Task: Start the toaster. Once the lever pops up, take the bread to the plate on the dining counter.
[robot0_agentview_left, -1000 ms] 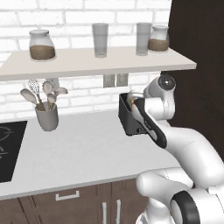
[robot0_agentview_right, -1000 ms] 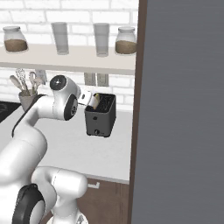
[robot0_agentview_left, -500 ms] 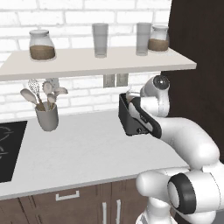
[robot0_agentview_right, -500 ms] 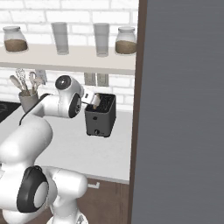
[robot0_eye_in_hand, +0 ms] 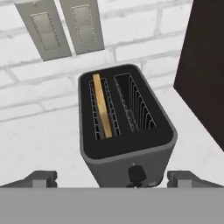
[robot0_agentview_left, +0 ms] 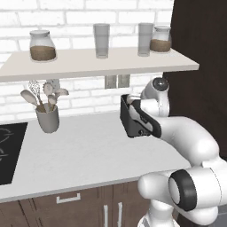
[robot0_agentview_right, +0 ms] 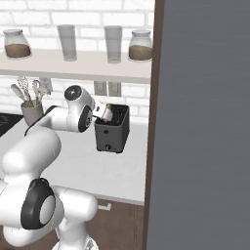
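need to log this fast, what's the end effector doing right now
End effector: open, holding nothing, fingers set wide either side of the toaster front; bread sits in its left slot.

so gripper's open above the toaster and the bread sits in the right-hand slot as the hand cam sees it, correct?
Not quite. The gripper is open above the toaster, but in the hand view the bread stands in the left-hand slot; the right-hand slot shows bare wire guides.
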